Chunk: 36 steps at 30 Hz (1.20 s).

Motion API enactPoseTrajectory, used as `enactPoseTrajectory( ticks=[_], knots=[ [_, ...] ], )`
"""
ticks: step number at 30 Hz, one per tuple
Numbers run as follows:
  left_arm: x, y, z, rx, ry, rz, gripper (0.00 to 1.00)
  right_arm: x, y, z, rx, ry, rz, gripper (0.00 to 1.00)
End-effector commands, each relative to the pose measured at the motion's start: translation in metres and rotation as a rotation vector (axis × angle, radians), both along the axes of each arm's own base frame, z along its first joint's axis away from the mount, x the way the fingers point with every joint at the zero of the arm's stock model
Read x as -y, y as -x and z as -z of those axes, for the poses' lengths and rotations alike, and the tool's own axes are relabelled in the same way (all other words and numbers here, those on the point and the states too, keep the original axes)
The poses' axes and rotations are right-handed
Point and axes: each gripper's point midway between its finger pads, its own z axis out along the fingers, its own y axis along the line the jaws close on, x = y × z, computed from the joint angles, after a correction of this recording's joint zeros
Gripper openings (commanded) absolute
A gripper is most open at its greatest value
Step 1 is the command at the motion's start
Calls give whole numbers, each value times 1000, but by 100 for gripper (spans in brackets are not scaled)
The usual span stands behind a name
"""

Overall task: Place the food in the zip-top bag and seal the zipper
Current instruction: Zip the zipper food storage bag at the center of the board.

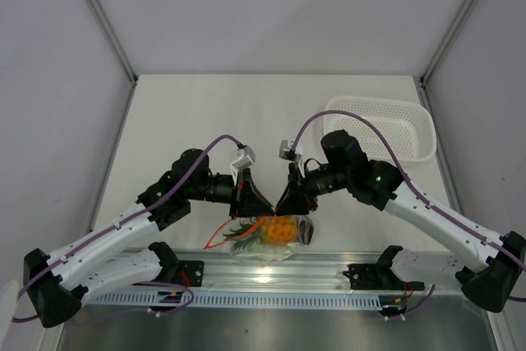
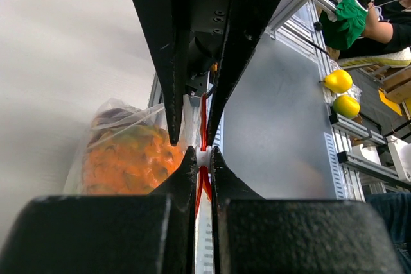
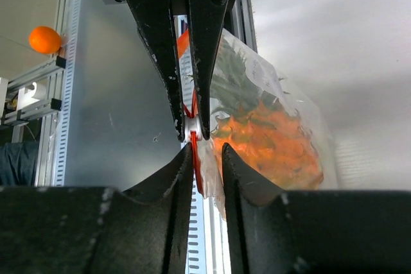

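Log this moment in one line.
left end effector: shut on zipper | right end effector: jaws apart, straddling zipper | pineapple: inside zip-top bag

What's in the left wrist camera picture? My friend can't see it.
The left gripper pinches the red-orange zipper of the clear bag. An orange pineapple sits inside the bag, on the left.

Worktop [image 1: 205, 121] was pale, matte. White perforated basket [image 1: 386, 125] sat far right. Zip-top bag [image 1: 288, 244] with the food [image 1: 278, 230] was at the near edge, just beside the aluminium rail [image 1: 279, 273].
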Motion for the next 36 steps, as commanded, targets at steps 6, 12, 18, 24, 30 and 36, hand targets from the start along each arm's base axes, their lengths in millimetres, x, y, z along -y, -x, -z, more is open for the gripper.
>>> enactPoseTrajectory(
  ticks=[6, 12, 18, 24, 30, 36],
  knots=[
    [1, 4, -27, 47, 65, 37, 1, -14, 3, -17, 34, -39, -52, 16],
    [-1, 5, -27, 49, 64, 29, 0, -10, -4, -17, 67, -32, 7, 0],
    [-3, 1, -23, 53, 44, -3, 1, 1, -36, -18, 120, -26, 237, 0],
    [-8, -9, -20, 72, 15, -80, 1, 28, -67, -20, 182, -19, 457, 0],
    [-16, -18, -21, 104, -19, -149, 1, 52, -82, -18, 198, 15, 581, 0],
    [-26, -20, -20, 124, -54, -199, 1, 71, -89, -8, 194, 57, 665, 0]
  ],
)
